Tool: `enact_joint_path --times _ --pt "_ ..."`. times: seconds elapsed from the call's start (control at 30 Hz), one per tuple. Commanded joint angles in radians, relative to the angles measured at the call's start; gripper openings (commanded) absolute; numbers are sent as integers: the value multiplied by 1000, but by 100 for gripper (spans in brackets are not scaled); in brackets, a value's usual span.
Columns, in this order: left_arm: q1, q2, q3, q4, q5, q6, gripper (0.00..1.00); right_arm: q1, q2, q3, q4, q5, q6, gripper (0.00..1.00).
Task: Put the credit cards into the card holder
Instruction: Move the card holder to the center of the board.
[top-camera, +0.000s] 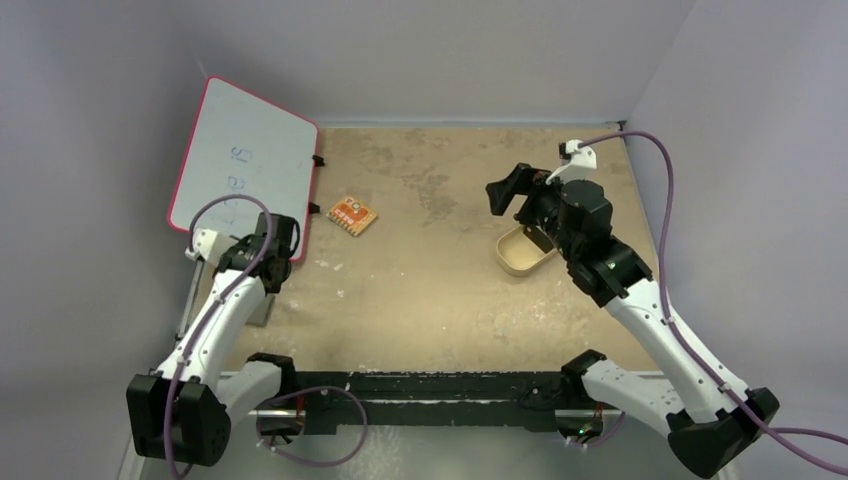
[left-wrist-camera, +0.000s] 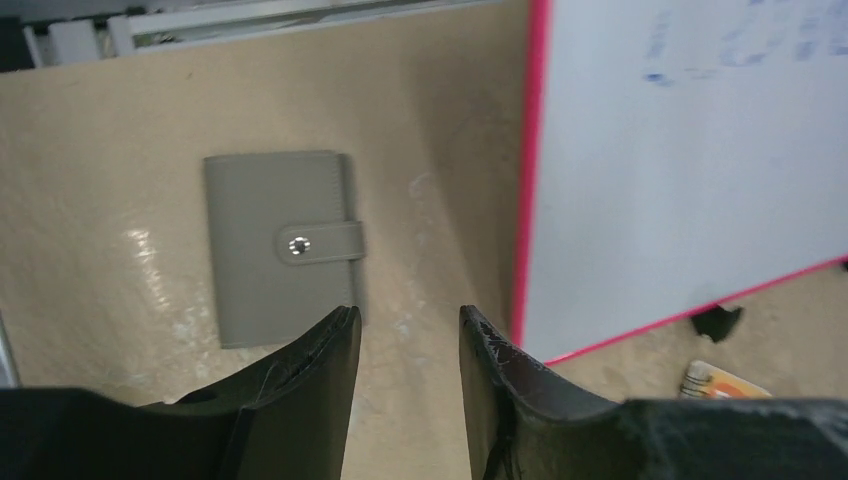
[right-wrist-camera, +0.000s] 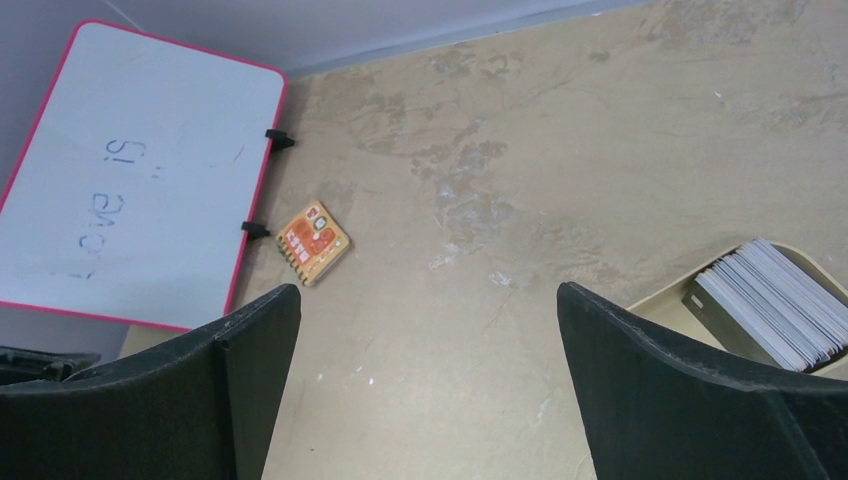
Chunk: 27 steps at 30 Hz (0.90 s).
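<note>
The card holder is a grey wallet, folded shut with its snap strap fastened, lying flat on the table; in the top view only a grey edge of it shows beside the left arm. My left gripper hovers just short of its right edge, open at a narrow gap with nothing between the fingers; from above it sits by the whiteboard's lower corner. The credit cards stand as a grey-silver stack inside the tan tray. My right gripper is wide open and empty, raised above that tray.
A pink-framed whiteboard leans at the back left, close to the right of the left gripper in the left wrist view. A small orange notebook lies on the table beside it. Grey walls enclose the table on three sides.
</note>
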<state>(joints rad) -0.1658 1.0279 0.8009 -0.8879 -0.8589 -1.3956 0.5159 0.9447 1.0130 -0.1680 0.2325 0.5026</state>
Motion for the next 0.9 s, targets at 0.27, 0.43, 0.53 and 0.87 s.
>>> enact_joint_path --times 0.27,0.43,0.53,0.87 --pt "128 119 -162 150 38 -241 38 -3 29 26 15 -26 -41 99" --pt "133 168 -187 160 33 -387 42 -2 56 71 -22 -28 -50 99" --pt "136 208 -201 132 32 -436 43 -3 61 90 -32 -25 -49 99" --pt "137 311 -236 182 121 -431 51 -3 53 61 -2 -19 -41 99"
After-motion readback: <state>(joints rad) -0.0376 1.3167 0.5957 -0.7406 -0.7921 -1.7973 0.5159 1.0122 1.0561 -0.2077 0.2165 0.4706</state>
